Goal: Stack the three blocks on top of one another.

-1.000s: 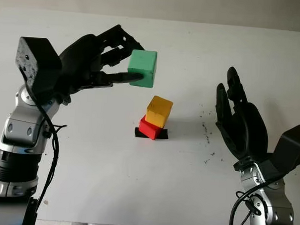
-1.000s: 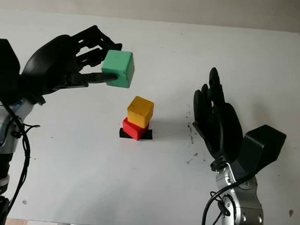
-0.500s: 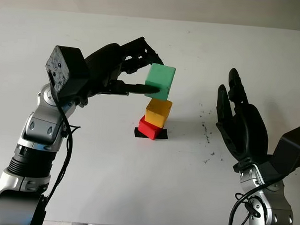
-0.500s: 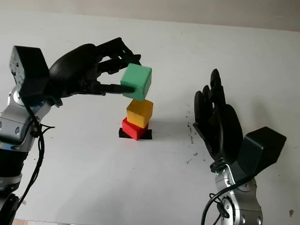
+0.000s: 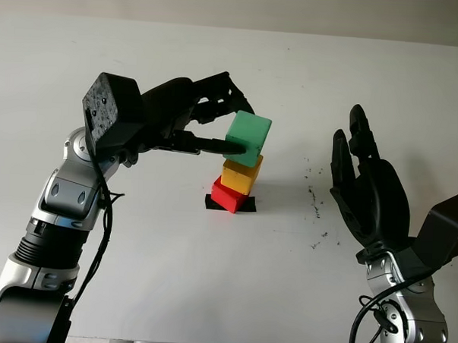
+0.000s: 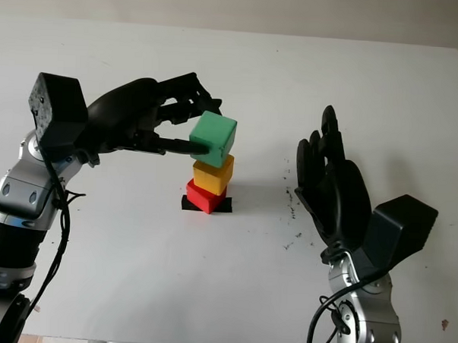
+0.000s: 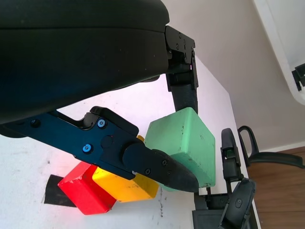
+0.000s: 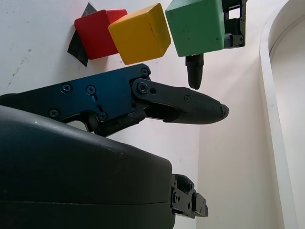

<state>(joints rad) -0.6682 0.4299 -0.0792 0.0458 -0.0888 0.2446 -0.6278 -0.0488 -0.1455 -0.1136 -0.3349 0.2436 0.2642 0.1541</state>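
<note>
White surface (image 5: 133, 274) carries everything. Left robot hand (image 5: 208, 129) reaches in over the middle, fingers clamped on the green block (image 5: 248, 139), one finger along its near side and the others on the far side, so the underside is left free for setting down. Right robot hand (image 5: 369, 193) is open, holding nothing, raised upright well to the right of the stack, out of the way.

Green block sits just above the yellow block (image 5: 240, 174), tilted a bit and shifted slightly right of it; the right wrist view shows a thin gap between them, so it looks not seated yet. Yellow block rests on the red block (image 5: 226, 195), turned a little relative to it. Red block sits on a black tape mark (image 5: 246, 206), likely the target spot for the stack.

Judgement: last placement step, two of three stacked. Green needs levelling and centring before release, else it may slide off or nudge the yellow one.
</note>
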